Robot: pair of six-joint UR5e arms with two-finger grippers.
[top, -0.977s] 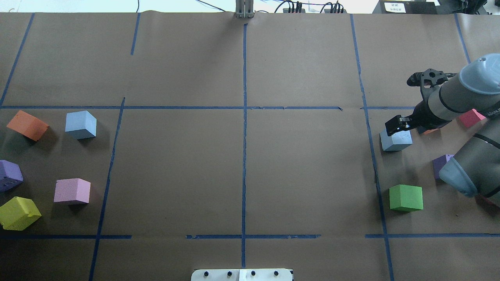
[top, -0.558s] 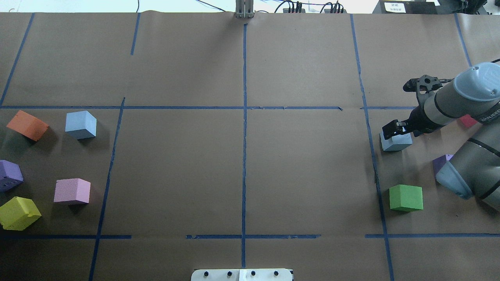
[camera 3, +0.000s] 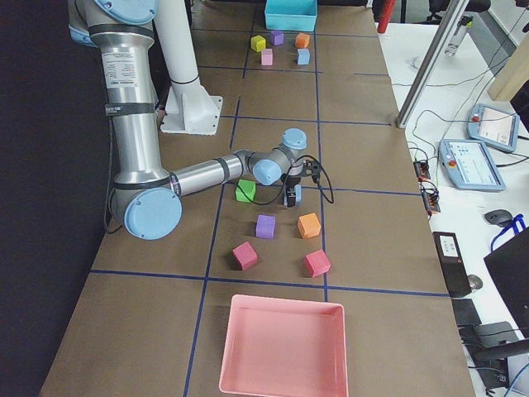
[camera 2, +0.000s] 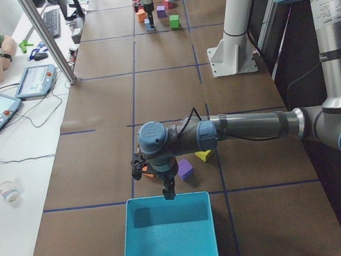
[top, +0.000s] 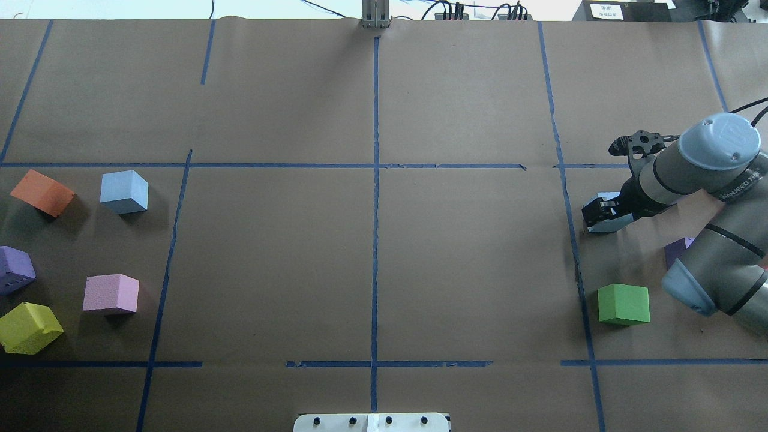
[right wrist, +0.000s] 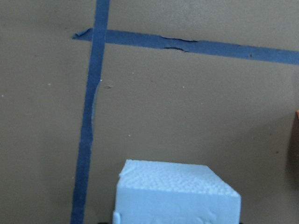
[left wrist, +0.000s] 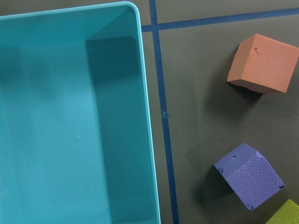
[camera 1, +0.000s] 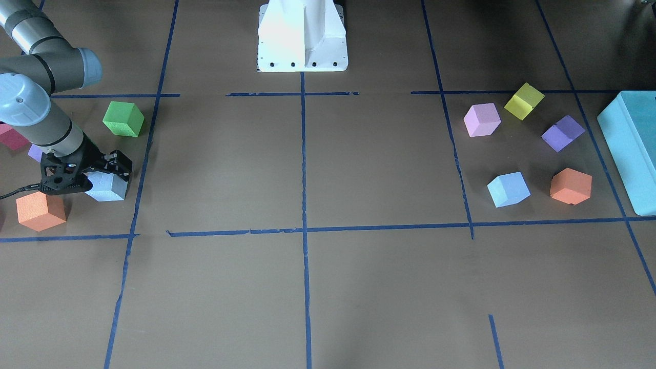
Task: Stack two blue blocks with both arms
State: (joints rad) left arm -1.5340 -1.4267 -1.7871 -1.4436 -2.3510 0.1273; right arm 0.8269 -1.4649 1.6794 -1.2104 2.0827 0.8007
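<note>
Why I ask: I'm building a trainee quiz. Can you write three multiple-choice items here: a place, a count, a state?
1. The teal box stands at: A the robot's left end; B its right end; C the centre.
2. Pale blue cubes showing: A one; B two; C four.
3. The right gripper is: A raised high; B down at a blue cube; C out of view.
A: front view's right edge. B: left-side blue block, right-side blue block. B: it is down over the right-side one.

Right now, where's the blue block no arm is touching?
Overhead view, far left: the free blue block sits just right of the orange cube, with the pink cube below it in frame.
</note>
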